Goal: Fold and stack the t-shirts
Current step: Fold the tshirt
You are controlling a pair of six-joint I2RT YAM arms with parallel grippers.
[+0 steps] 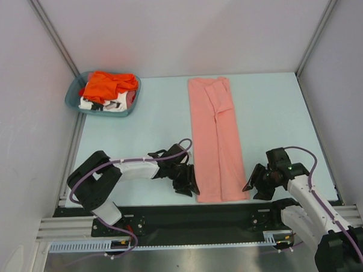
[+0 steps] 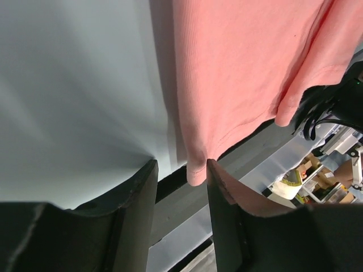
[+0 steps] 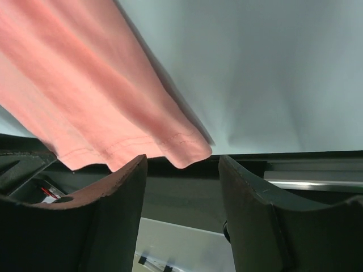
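Note:
The salmon-pink t-shirt (image 1: 216, 137) lies folded into a long narrow strip down the middle of the table, its near hem at the front edge. My left gripper (image 1: 189, 185) is open beside the hem's left corner, which hangs just ahead of the gap between the fingers in the left wrist view (image 2: 195, 170). My right gripper (image 1: 251, 184) is open at the hem's right corner, which shows just ahead of its jaws in the right wrist view (image 3: 184, 150). The orange t-shirt (image 1: 107, 85) and the white printed t-shirt (image 1: 105, 104) sit crumpled in the basket.
A teal basket (image 1: 132, 102) stands at the table's back left corner. The black front rail (image 1: 173, 217) runs along the near edge under the hem. White walls close in the left, right and back.

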